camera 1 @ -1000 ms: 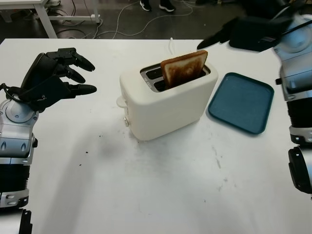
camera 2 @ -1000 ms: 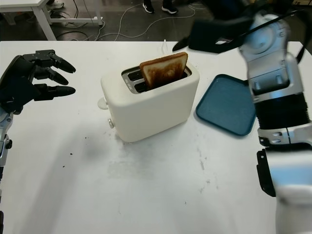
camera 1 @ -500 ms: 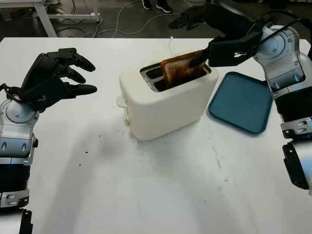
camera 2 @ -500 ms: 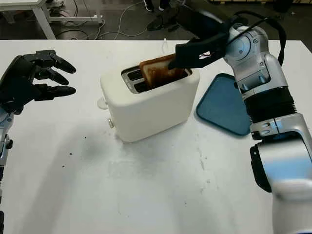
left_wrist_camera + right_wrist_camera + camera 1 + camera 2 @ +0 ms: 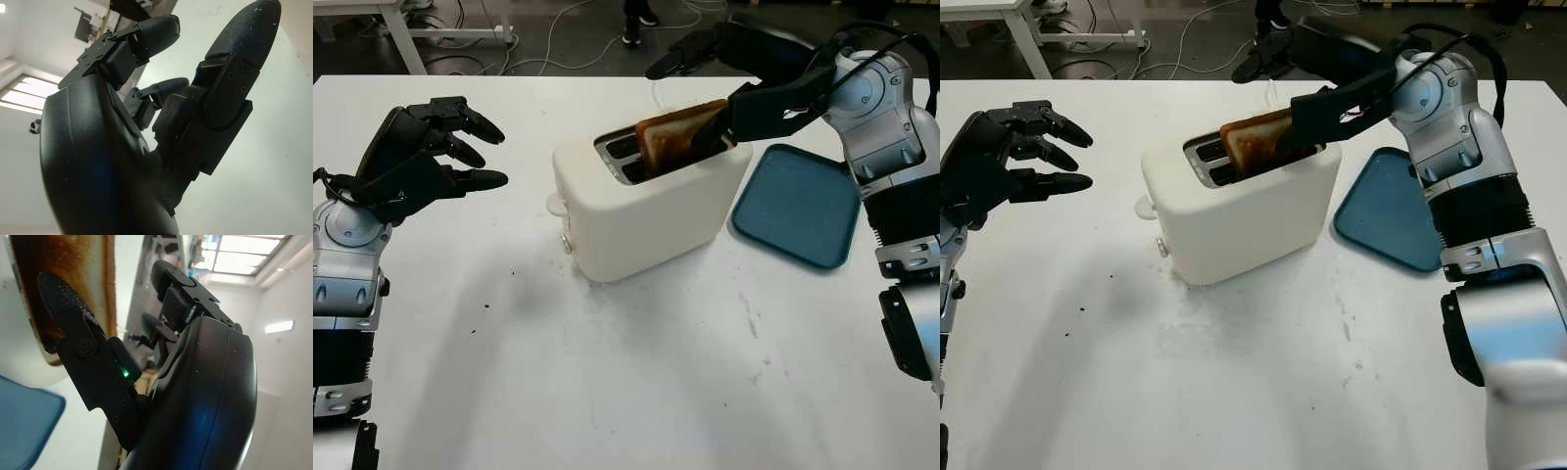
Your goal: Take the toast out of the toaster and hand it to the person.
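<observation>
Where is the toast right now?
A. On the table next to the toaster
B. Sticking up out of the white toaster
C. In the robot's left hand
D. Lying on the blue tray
B: the toast stands in a slot of the white toaster, with the right hand reaching around its top edge.

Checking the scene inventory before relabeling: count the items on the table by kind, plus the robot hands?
Toaster: 1
Toast: 1, standing in the toaster's slot
Blue tray: 1
Robot hands: 2, the right hand at the toast with one finger against its face, the left hand open above the table's left side
Total: 5
</observation>
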Robot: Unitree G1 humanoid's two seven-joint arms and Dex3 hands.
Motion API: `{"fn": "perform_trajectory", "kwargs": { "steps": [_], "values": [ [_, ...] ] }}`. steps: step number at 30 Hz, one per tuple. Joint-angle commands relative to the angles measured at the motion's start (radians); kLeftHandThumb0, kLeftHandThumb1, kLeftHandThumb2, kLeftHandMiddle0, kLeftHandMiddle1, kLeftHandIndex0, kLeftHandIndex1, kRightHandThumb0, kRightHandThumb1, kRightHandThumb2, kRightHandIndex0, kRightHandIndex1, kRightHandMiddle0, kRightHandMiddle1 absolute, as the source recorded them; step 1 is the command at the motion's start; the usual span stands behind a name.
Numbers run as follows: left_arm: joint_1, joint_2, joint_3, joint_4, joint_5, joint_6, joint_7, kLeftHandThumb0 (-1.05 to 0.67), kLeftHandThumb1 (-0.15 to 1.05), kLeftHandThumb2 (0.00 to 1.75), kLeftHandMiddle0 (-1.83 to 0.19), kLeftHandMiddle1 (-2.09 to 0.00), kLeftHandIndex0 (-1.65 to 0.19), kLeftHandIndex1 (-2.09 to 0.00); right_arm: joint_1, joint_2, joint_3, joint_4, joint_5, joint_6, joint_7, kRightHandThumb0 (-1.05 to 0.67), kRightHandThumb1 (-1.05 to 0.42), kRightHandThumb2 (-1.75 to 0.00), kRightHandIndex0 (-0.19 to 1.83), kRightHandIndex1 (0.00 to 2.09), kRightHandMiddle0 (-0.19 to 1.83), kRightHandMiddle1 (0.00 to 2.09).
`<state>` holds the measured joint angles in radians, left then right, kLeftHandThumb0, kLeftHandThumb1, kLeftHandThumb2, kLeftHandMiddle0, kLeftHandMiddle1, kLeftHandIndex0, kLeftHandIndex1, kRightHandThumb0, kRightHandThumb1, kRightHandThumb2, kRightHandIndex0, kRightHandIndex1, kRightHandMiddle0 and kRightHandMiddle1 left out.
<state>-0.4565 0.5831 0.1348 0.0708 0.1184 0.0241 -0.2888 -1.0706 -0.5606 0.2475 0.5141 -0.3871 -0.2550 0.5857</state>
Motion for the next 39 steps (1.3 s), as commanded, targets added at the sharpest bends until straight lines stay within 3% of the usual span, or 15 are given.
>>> {"fn": "perform_trajectory", "kwargs": {
  "steps": [1, 13, 18, 19, 23, 25, 28, 30, 31, 33, 34, 36, 39],
  "values": [
    [-0.006, -0.006, 0.0, 0.003, -0.004, -0.002, 0.006, -1.05, 0.71, 0.0, -0.72, -1.01, -0.67, -0.95, 0.021, 0.011, 0.014, -0.016, -0.004, 0.007, 0.004, -0.63, -0.6, 0.0, 0.35, 0.67, 0.64, 0.02],
    [-0.003, -0.004, -0.002, 0.006, 0.006, -0.017, 0.016, -1.05, 0.71, 0.0, -0.74, -1.01, -0.68, -0.94, 0.026, 0.033, 0.04, 0.04, -0.02, 0.012, 0.004, -0.54, -0.62, -0.01, 0.41, 0.72, 0.71, 0.04],
    [-0.002, -0.001, -0.004, -0.001, 0.007, -0.007, 0.013, -1.05, 0.72, 0.0, -0.73, -1.0, -0.67, -0.94, 0.023, 0.035, 0.048, 0.076, -0.021, -0.019, -0.008, -0.52, -0.63, 0.0, 0.59, 0.93, 0.79, 0.07],
    [-0.002, -0.001, -0.004, -0.001, 0.007, -0.006, 0.013, -1.05, 0.72, 0.0, -0.73, -1.0, -0.67, -0.94, 0.023, 0.034, 0.048, 0.078, -0.017, -0.02, -0.004, -0.5, -0.63, 0.0, 0.6, 0.91, 0.82, 0.08],
    [-0.003, -0.007, -0.001, 0.002, 0.0, -0.005, 0.015, -1.05, 0.71, 0.0, -0.73, -1.01, -0.67, -0.94, 0.026, 0.032, 0.04, 0.067, -0.012, -0.017, -0.01, -0.34, -0.78, -0.02, 0.92, 0.67, 1.04, 0.12],
    [-0.002, -0.006, -0.002, 0.003, 0.002, -0.008, 0.015, -1.05, 0.71, 0.0, -0.73, -1.01, -0.67, -0.94, 0.028, 0.03, 0.037, 0.057, -0.015, -0.016, -0.02, -0.36, -0.86, -0.02, 1.04, 1.01, 1.17, 0.16],
    [-0.002, -0.007, 0.0, 0.006, -0.001, -0.014, 0.015, -1.05, 0.71, 0.0, -0.73, -1.01, -0.67, -0.94, 0.031, 0.025, 0.039, 0.043, -0.029, -0.023, -0.044, -0.5, -0.91, -0.05, 1.11, 1.14, 1.28, 0.21],
    [-0.002, -0.006, -0.001, 0.0, 0.0, -0.003, 0.014, -1.05, 0.71, 0.0, -0.73, -1.01, -0.67, -0.94, 0.034, 0.021, 0.041, 0.04, -0.047, -0.043, -0.08, -0.54, -0.92, -0.11, 1.13, 1.2, 1.37, 0.3],
    [-0.002, -0.006, -0.001, -0.001, -0.001, 0.0, 0.013, -1.05, 0.71, 0.0, -0.73, -1.01, -0.67, -0.94, 0.036, 0.019, 0.044, 0.037, -0.062, -0.054, -0.105, -0.54, -0.92, -0.13, 1.14, 1.25, 1.33, 0.47],
    [-0.003, -0.007, 0.0, -0.001, -0.004, 0.0, 0.011, -1.05, 0.71, 0.0, -0.72, -1.01, -0.66, -0.94, 0.036, 0.013, 0.052, 0.033, -0.096, -0.073, -0.142, -0.56, -0.92, -0.2, 1.09, 1.59, 1.13, 1.11],
    [-0.003, -0.008, 0.001, 0.0, -0.005, -0.001, 0.012, -1.05, 0.71, 0.0, -0.72, -1.01, -0.66, -0.94, 0.034, 0.009, 0.055, 0.035, -0.108, -0.089, -0.15, -0.57, -0.92, -0.23, 1.08, 1.67, 1.07, 1.27],
    [-0.003, -0.008, 0.002, 0.002, -0.006, -0.004, 0.013, -1.05, 0.71, 0.0, -0.72, -1.02, -0.66, -0.95, 0.028, -0.001, 0.068, 0.039, -0.139, -0.122, -0.167, -0.58, -0.92, -0.28, 1.09, 1.72, 1.01, 1.37],
    [-0.001, -0.006, 0.001, 0.0, -0.003, -0.001, 0.013, -1.05, 0.71, 0.0, -0.72, -1.02, -0.66, -0.95, 0.023, -0.007, 0.079, 0.044, -0.166, -0.147, -0.181, -0.6, -0.92, -0.3, 1.12, 1.63, 1.07, 1.19]
  ]
}}
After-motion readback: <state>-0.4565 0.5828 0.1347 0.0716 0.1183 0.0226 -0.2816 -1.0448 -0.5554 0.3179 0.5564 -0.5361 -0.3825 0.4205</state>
